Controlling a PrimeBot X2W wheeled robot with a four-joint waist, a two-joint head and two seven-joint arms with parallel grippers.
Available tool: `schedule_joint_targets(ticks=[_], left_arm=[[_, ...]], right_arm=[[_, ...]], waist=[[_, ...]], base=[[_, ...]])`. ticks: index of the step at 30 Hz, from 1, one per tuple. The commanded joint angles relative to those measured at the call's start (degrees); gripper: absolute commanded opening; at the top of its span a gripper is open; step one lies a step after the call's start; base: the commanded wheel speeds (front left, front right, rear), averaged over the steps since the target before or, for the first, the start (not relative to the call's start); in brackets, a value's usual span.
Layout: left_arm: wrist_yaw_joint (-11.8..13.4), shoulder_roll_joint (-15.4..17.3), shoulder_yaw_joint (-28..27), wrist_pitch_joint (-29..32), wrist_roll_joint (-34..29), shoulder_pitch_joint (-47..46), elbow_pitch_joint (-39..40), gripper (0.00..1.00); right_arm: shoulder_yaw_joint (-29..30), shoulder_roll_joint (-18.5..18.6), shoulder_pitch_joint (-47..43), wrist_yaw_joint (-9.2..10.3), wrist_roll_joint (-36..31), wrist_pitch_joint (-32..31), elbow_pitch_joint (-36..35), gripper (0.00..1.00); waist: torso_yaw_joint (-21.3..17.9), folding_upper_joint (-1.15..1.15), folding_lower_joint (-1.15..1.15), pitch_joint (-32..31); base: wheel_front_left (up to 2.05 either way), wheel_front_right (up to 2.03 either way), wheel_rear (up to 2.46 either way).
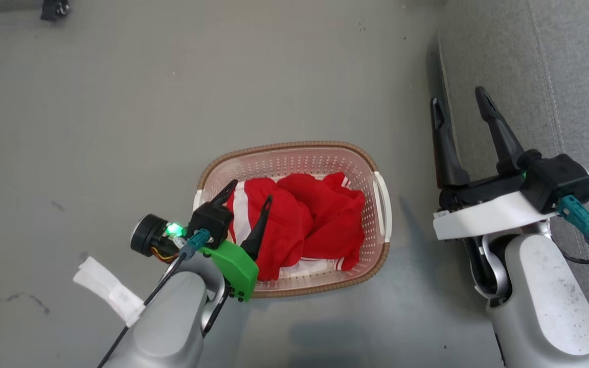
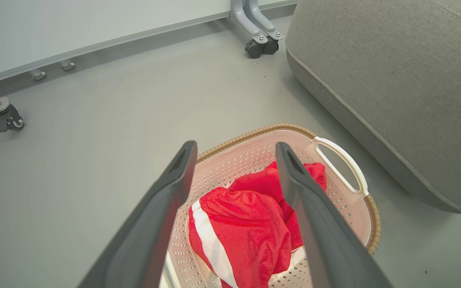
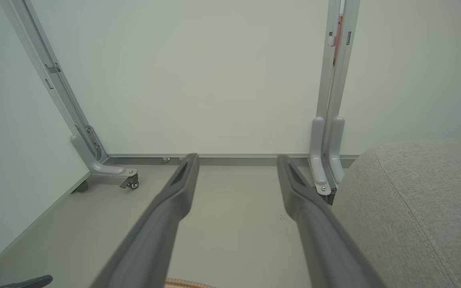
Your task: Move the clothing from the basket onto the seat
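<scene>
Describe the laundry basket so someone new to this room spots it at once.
Find the large grey fabric-upholstered seat cushion at the head view's right. Left of it on the grey floor stands a cream-white perforated plastic basket. Its brown woven-look rim and the bright red, white-striped clothing inside set it apart.

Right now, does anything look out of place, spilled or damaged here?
Nothing serious. The clothing lies crumpled inside the basket, none over the rim; the basket stands level on the floor, apart from the seat. Only a few dark scuffs mark the floor.
</scene>
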State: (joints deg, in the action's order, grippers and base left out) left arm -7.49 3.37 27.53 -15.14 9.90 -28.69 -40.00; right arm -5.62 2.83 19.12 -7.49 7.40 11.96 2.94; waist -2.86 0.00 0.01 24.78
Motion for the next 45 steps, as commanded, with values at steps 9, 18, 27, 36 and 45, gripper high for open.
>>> schedule_joint_targets(ticks=[9,18,27,36,45], left_arm=[[0.0,-0.3,8.4,2.5,2.0,-11.6,-13.2,1.00],[0.0,-0.3,13.0,6.1,4.1,-18.1,-19.3,1.00],[1.5,-0.3,16.0,8.9,6.0,-21.3,-22.9,1.00],[3.7,-0.3,16.9,10.6,7.5,-24.0,-25.7,1.00],[7.7,0.5,17.2,13.9,7.2,-28.3,-30.4,1.00]], right_arm=[[0.4,0.1,4.1,0.00,0.1,1.2,-3.6,1.00],[-0.4,0.1,6.6,0.00,1.3,2.1,-4.8,1.00],[-2.0,0.1,8.0,0.00,4.0,3.0,-3.4,1.00],[-3.0,0.1,8.8,0.00,5.9,3.3,-2.7,1.00],[-3.8,0.1,9.1,0.00,7.6,3.3,-3.5,1.00]], waist=[[-4.1,0.00,-0.01,16.7],[-6.1,0.00,-0.01,24.1],[-8.6,0.00,-0.01,28.2],[-10.0,0.00,-0.01,30.5],[-11.0,0.00,-0.01,32.9]], base=[[0.00,0.00,0.00],[0.00,0.00,0.00],[0.00,0.00,0.00],[0.00,0.00,0.00],[0.00,0.00,0.00]])
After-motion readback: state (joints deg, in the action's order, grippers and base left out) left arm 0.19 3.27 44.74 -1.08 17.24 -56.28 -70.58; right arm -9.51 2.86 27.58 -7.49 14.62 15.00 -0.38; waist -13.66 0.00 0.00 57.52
